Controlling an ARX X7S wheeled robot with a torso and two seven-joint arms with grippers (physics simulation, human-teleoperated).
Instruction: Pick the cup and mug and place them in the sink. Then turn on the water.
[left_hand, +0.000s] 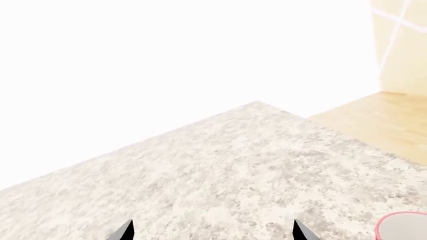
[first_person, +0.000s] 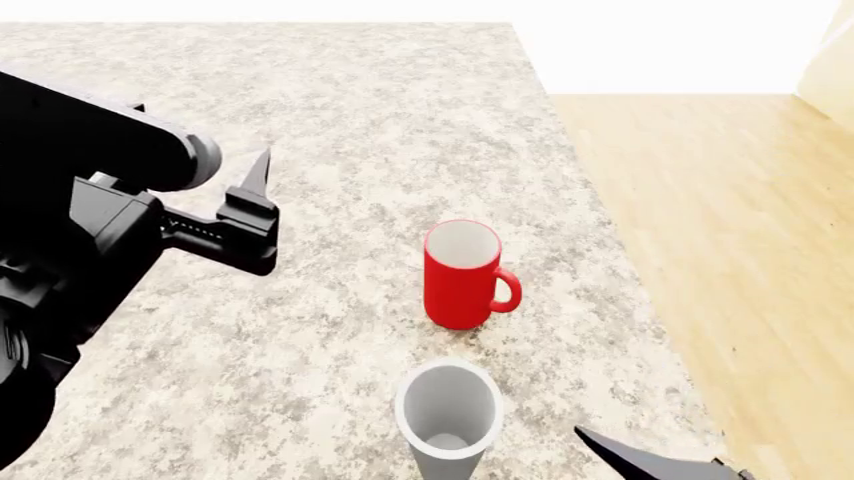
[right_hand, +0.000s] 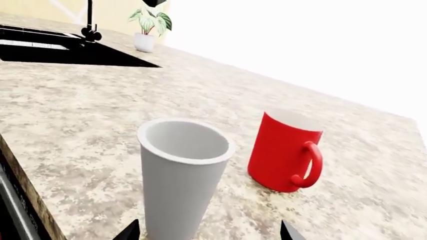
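The red mug (first_person: 461, 275) stands upright on the speckled stone counter (first_person: 334, 110), handle toward the counter's right edge. The pale grey cup (first_person: 447, 420) stands just in front of it. In the right wrist view the cup (right_hand: 180, 180) rises between the spread tips of my right gripper (right_hand: 209, 233), nearer one finger, with the mug (right_hand: 283, 152) behind it. That gripper is open and does not touch the cup. My left gripper (left_hand: 213, 233) hangs open over bare counter left of the mug, whose rim (left_hand: 402, 227) shows at the frame's edge. The black sink (right_hand: 67, 52) and faucet (right_hand: 89, 20) lie far off.
A white plant pot (right_hand: 143, 42) with green leaves stands beside the sink. The counter ends at a corner (left_hand: 260, 102), with wooden floor (first_person: 721, 220) beyond its right edge. One right finger (first_person: 641, 462) shows low in the head view.
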